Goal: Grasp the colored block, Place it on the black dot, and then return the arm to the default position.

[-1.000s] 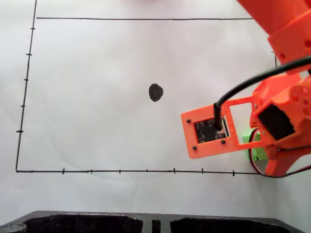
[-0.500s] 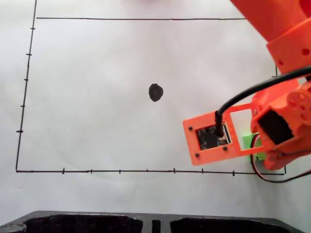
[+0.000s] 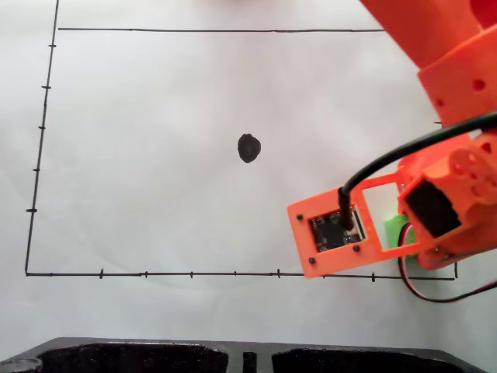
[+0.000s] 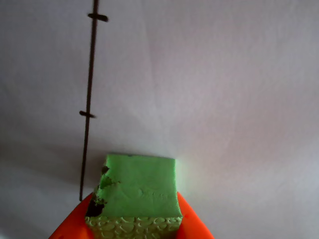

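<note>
White paper point(image 3: 155, 116) with a ruled black border covers the table. From the fixed view, the green block point(image 3: 396, 227) is seen under the orange arm point(image 3: 450, 194), well apart from the black dot point(image 3: 248, 148). From the wrist view, the block point(image 4: 141, 186) is seen clamped by the gripper point(image 4: 133, 219). Carrying to the dot is judged next.

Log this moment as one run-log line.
phase: grasp | end effector: shut on green block | black dot: bare | block placed: no
</note>
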